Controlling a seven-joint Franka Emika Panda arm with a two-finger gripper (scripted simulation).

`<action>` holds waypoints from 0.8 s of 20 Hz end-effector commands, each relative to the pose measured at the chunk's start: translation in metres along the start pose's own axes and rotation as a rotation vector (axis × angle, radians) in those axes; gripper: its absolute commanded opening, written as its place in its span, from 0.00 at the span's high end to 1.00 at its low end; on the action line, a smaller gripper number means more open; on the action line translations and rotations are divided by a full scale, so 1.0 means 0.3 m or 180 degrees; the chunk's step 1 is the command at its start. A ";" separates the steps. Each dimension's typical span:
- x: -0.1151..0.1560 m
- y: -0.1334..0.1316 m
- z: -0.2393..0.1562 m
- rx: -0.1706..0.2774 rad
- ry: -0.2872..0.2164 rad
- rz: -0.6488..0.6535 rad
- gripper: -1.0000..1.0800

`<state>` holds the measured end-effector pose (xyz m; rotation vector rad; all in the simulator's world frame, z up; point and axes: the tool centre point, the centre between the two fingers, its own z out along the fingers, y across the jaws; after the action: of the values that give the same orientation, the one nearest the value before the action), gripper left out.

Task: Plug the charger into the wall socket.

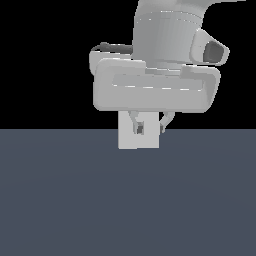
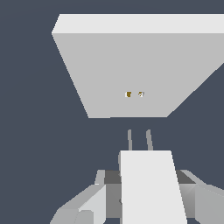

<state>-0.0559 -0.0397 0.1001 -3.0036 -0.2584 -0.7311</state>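
Note:
In the wrist view the wall socket (image 2: 131, 65) is an off-white square plate with two tiny dark-gold slots (image 2: 134, 94) at its centre. My gripper (image 2: 146, 177) is shut on the charger (image 2: 148, 197), an off-white block. Its two grey prongs (image 2: 130, 140) point at the plate and stop short of it, roughly in line with the slots. In the exterior view the gripper (image 1: 150, 126) hangs below the hand in front of the socket (image 1: 130, 142). The charger is hard to make out there.
The floor (image 1: 125, 200) is a flat dark grey-blue surface. The arm's wrist and hand (image 1: 155, 90) fill the upper middle of the exterior view and hide the top of the socket plate.

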 end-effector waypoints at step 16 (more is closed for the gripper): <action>0.067 0.000 0.033 0.0007 -0.0001 0.0003 1.00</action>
<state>-0.0395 -0.0369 0.1002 -3.0019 -0.2580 -0.7293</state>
